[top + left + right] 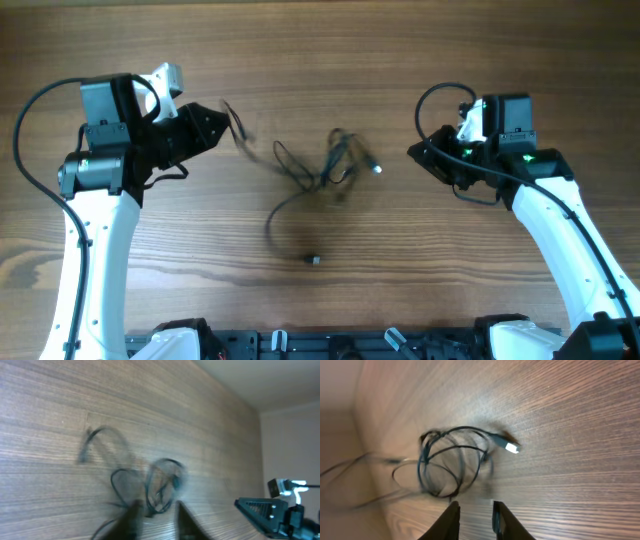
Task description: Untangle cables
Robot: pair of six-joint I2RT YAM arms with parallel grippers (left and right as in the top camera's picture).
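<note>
Right gripper (pixel 475 506) hovers released near the tangled cables (pixel 426 457) lying mid-desk (pixel 400 60); left gripper (pixel 156 507) gapes too, beside one blurred strand. Tugging an outer loop carelessly could cinch the knot tighter.

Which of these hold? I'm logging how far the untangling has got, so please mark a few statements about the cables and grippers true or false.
1. The right gripper grips the bright-tipped plug. False: it is open and short of the plug.
2. The cables lie on the table between the left gripper and the right one. True.
3. A small connector lies apart from the tangle, at a strand's end. True.
4. Every cable lies separate. False: they are looped together in one tangle.
</note>
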